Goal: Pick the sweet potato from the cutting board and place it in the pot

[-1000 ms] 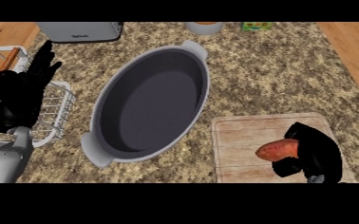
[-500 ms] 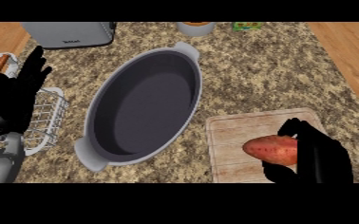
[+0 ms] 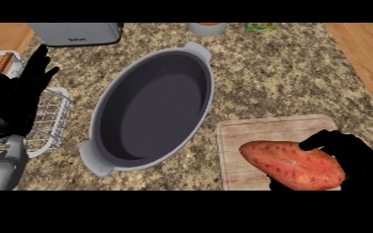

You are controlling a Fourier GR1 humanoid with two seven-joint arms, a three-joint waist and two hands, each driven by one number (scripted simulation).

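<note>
Now that the sweet potato [image 3: 293,164] has been raised off the cutting board [image 3: 251,137], clasped in the curled right hand [image 3: 348,153], carriage to the pot [image 3: 157,109] is judged next.

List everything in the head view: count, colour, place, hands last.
pot: 1, grey, oval, counter centre, nothing in it
cutting board: 1, pale wood, lower right
sweet potato: 1, orange-red, over the cutting board, in the right hand
toaster: 1, silver, top left
wire rack: 1, white, left edge
cup: 1, grey with an orange top, top centre, cut off
green item: 1, top, right of the cup, too cut off to name
counter: 1, speckled brown
left hand: 1, black, open, resting at left edge
right hand: 1, black, curled round the sweet potato
</note>
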